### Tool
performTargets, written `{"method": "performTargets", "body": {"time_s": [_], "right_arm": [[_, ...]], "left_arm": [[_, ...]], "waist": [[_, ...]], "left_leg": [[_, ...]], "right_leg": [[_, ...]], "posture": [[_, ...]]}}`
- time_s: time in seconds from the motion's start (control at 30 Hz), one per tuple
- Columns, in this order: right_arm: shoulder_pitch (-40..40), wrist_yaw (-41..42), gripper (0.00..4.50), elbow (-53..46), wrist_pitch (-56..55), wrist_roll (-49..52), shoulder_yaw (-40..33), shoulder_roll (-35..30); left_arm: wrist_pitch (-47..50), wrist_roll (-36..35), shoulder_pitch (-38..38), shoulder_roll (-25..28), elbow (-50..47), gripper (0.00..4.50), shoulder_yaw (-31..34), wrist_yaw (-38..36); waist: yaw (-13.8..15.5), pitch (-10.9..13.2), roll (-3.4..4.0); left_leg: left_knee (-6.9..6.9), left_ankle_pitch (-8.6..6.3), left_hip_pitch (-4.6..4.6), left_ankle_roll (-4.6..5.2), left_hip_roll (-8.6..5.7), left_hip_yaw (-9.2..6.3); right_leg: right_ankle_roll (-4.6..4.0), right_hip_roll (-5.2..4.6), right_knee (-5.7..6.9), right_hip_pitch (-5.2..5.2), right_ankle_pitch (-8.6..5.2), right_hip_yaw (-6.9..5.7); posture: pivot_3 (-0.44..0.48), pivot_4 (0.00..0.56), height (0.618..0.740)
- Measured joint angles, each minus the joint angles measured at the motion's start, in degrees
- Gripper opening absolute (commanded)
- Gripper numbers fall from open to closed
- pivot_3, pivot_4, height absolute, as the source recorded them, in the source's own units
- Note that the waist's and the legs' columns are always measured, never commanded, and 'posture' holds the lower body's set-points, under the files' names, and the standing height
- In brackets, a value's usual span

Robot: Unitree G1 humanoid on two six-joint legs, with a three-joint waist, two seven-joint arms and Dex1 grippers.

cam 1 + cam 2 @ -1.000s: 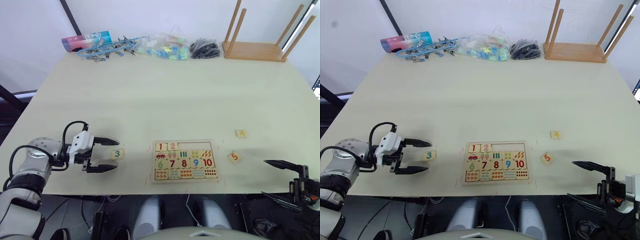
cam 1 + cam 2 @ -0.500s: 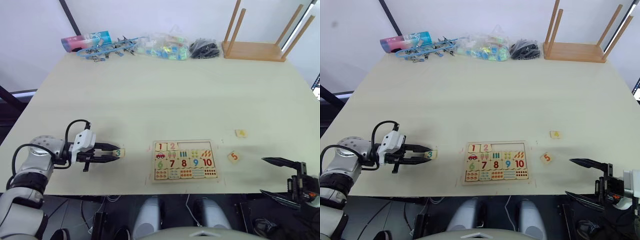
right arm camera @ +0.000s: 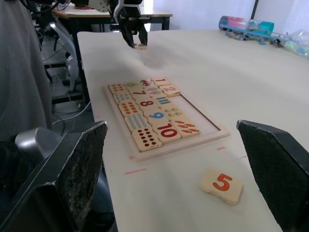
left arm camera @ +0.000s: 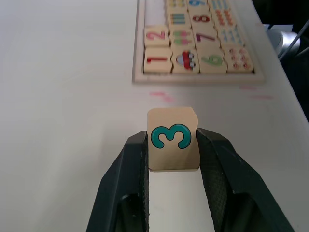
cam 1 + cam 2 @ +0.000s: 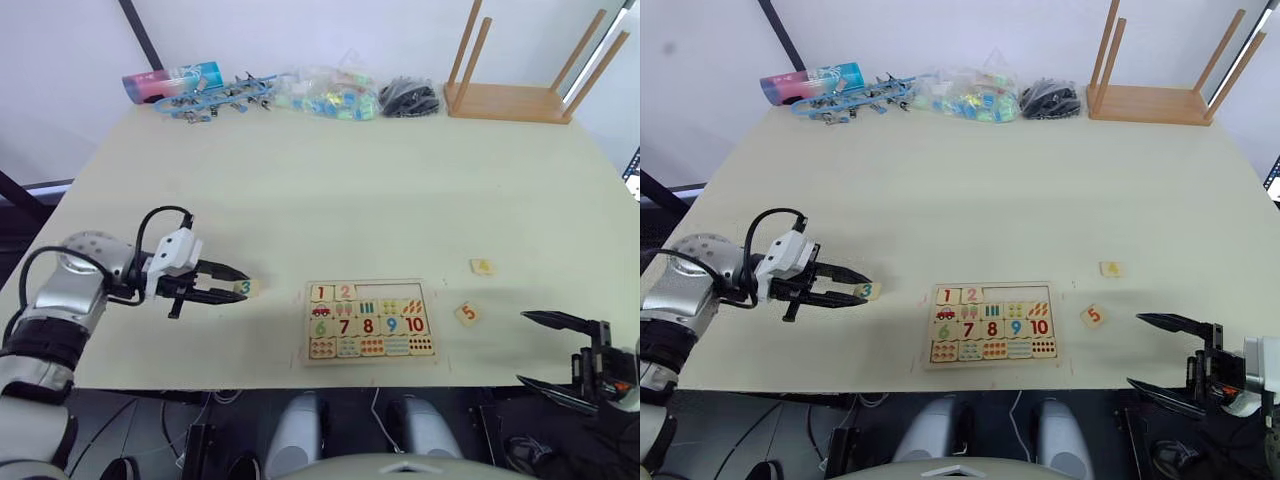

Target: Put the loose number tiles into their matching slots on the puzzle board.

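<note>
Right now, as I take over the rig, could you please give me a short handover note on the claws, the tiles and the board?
Left claw: shut on the 3 tile, held to the left of the puzzle board.
Right claw: open, holding nothing, at the table's near right edge.
Done: tiles 1 and 2 sit in the board's top row.
Left: the rest of the top row is unfilled. Place the 3 next to the 2. The 5 tile and the 4 tile lie loose on the table to the right of the board, nearer the right claw.
</note>
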Motion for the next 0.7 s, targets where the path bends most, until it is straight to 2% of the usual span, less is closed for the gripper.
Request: {"method": "performTargets", "body": {"time_s": [0.4,0.7], "right_arm": [[1.56,-6.36,4.5,-7.95,2.41,-1.29,0.04,2.39],[-0.99,-8.83,4.5,-9.05,4.35,-2.21,1.85,3.1]], "left_arm": [[17.8,3.69,-3.67,-1.74,-17.03,0.95,1.5,2.77],[32.35,6.84,-8.66,-6.54,-28.62,0.95,0.83,10.66]], "waist": [[-0.03,0.0,0.0],[0.09,0.02,-0.03]], "left_leg": [[0.05,0.01,0.02,-0.01,0.02,0.01],[0.36,0.0,-0.08,-0.01,-0.03,-0.05]], "right_leg": [[-0.01,0.36,0.04,-0.01,-0.01,0.4],[0.01,0.59,0.17,0.01,-0.01,0.81]], "posture": [[0.0,0.15,0.737],[0.0,0.15,0.737]]}}
